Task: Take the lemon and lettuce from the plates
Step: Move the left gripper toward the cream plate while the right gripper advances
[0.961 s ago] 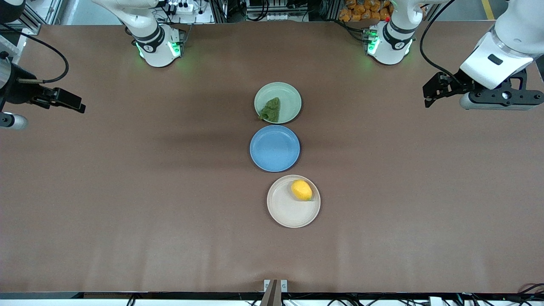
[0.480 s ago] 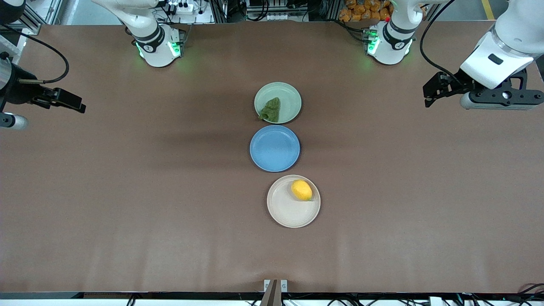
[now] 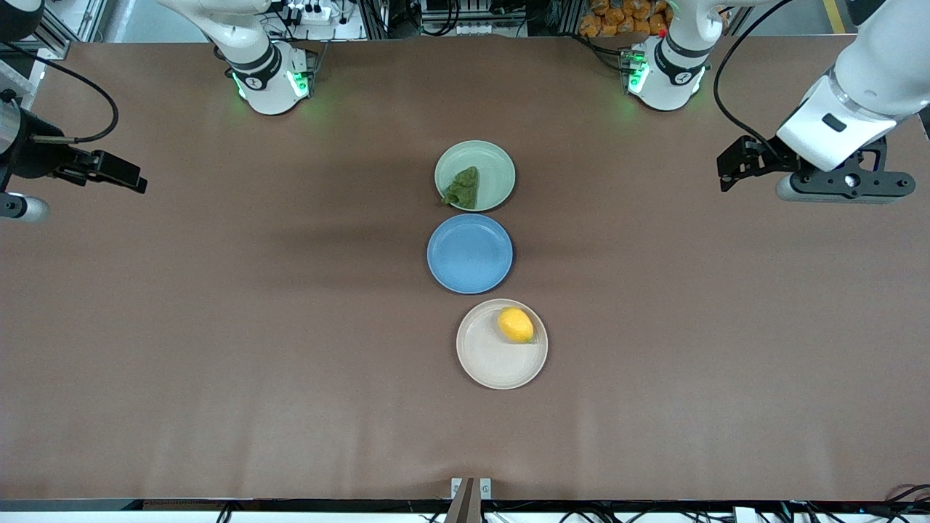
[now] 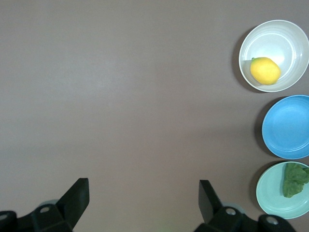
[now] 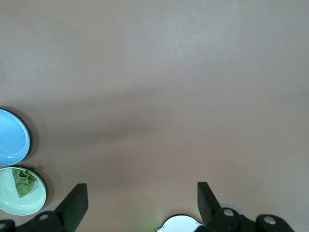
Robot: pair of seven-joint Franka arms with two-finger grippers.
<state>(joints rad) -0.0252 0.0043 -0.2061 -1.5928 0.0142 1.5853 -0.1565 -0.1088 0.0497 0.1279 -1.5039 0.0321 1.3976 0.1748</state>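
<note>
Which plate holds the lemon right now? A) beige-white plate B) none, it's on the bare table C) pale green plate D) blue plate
A: the lemon lies on the beige-white plate, the plate nearest the front camera; the blue plate next to it holds nothing, and the pale green plate carries the lettuce.

Brown table (image 3: 218, 327), cluttered equipment racks (image 3: 465, 18)

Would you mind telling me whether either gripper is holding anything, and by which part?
Nothing is held: the left gripper and right gripper are both open over bare table.
</note>
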